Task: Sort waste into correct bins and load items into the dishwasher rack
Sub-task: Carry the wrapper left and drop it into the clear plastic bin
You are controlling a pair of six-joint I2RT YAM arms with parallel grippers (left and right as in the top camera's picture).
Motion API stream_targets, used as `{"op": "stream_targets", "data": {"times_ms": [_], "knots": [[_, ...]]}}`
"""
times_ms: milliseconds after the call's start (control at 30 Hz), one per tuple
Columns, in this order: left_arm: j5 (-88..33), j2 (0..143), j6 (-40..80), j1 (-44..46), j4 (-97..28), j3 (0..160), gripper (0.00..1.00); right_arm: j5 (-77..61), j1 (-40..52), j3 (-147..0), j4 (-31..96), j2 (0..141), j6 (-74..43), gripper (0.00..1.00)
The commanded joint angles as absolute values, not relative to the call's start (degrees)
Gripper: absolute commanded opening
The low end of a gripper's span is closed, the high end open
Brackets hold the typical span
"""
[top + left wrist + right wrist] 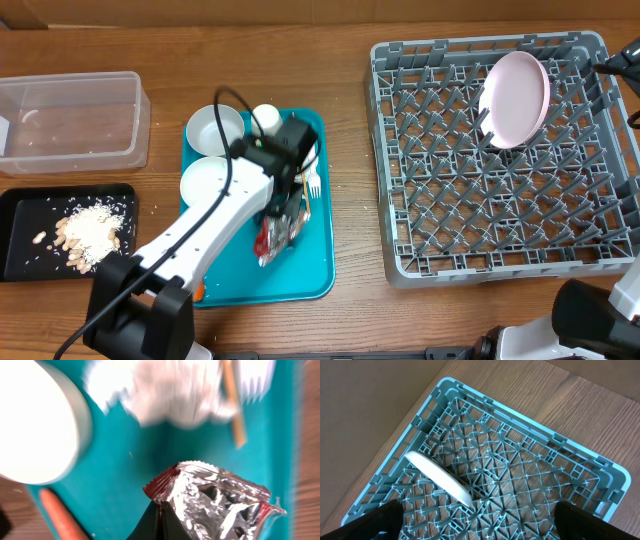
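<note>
The left gripper (159, 519) pinches the foil wrapper (215, 505) at its near edge, with bare teal tray (150, 450) ahead. The right gripper (480, 520) gapes wide above the rack (530, 460).

Soft, bright light is filling all views evenly. In the left wrist view, everything above the foil wrapper (215, 495) is smearing with blur, while the wrapper itself is glinting.
</note>
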State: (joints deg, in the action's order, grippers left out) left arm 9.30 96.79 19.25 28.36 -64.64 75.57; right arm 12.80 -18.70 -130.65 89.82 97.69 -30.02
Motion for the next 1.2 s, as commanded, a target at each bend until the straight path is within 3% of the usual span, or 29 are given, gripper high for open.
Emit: {"op": "stream_targets", "data": {"times_ms": [0,233,600,1167], "knots": [[14.33,96.95,21.91,26.52,-67.35,85.49,0.04,12.75,-18.72,-130.54,89.71,97.86,-30.48,1.0],[17.12,96.95,24.69,13.02,-68.75,101.97,0.04,12.75,-18.72,-130.54,89.71,97.86,-30.48,1.0],[13.23,99.11,30.06,-11.68,-53.1,103.07,0.04,12.75,-18.72,-130.54,89.71,97.86,-30.48,1.0],[12.53,112.51,28.21,-22.26,-42.0,103.09,0.06,12.75,-18.72,-130.54,89.71,97.86,-30.48,1.0]]}}
